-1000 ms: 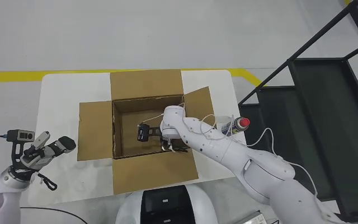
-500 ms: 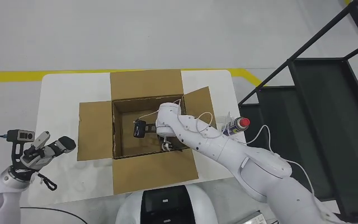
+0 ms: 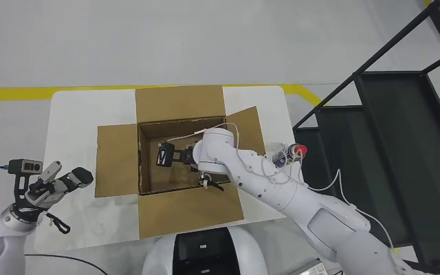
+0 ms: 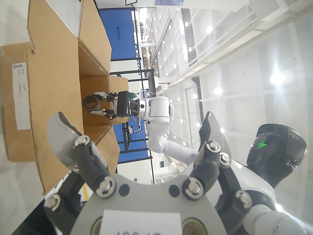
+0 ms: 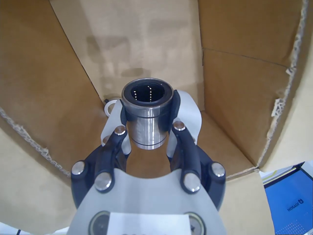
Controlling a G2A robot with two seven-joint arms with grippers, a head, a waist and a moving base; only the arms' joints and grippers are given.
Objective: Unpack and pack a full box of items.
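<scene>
Worktop: white; carries the box mid-frame, likely within reach of both arms.
Cardboard box: flaps spread outward, leaving the mouth free for entry from above.
Right pincer: inside the box, clamped across the bearing's barrel.
Left pincer: fingers apart, holding nothing, at lower left, well apart from the box.
Spray can: standing at the worktop's right edge, probably already unpacked.
Sticker: white, on the box's outer wall; print too small to read.
Linear bearing: steel, apparently held off the box floor.
Ring: pale, in a floor corner.
</scene>
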